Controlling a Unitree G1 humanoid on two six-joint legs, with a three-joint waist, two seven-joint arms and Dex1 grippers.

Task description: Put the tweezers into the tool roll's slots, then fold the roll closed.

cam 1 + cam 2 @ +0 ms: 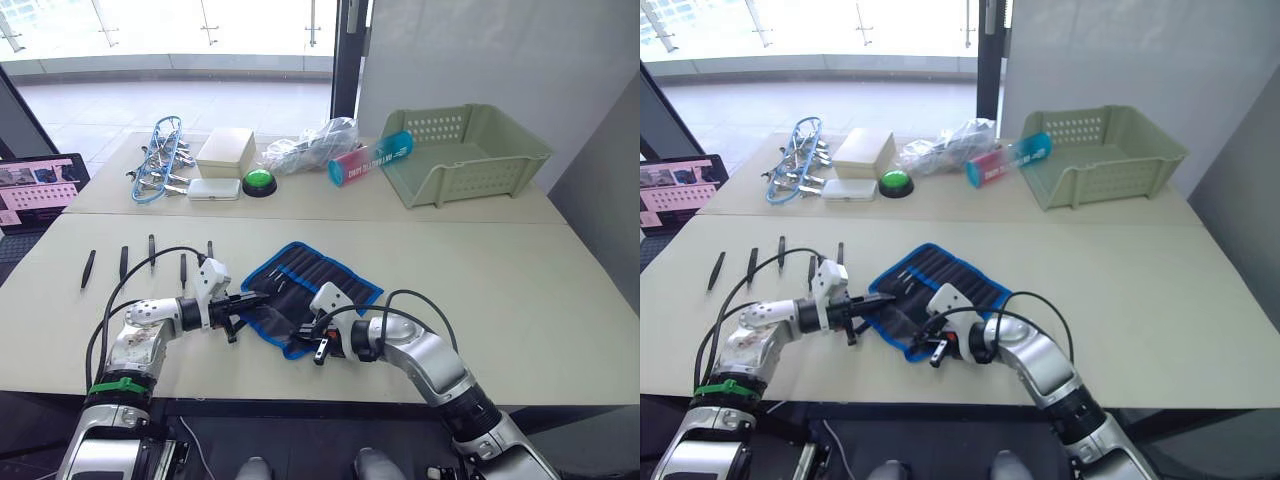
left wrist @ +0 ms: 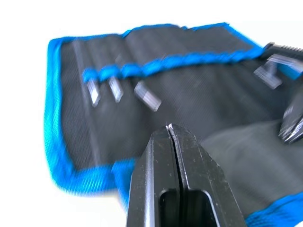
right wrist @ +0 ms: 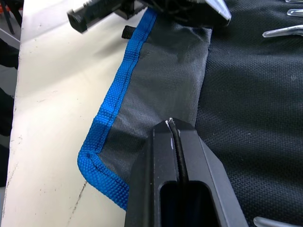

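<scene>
black fabric edged in bright blue marks the tool roll point(image 1: 300, 292), which is laid open at the lower centre of the frame on the table point(image 1: 520, 290). its slots point(image 2: 156, 66) are seen with silvery tips poking out. five tweezers point(image 1: 88, 268) are lined up at the left of the frame, apart from the roll. the left gripper point(image 1: 262, 297) is seen at the roll's left edge, fingers point(image 2: 161, 161) pressed together, nothing between them. the right gripper point(image 1: 306, 331) is held over the roll's lower flap, fingers point(image 3: 189, 161) likewise closed and empty.

You're seeing silver arms point(image 1: 425, 362) trailing black cables, black fingers point(image 2: 177, 189), green band point(image 1: 118, 385) wrapping left forearm.
</scene>
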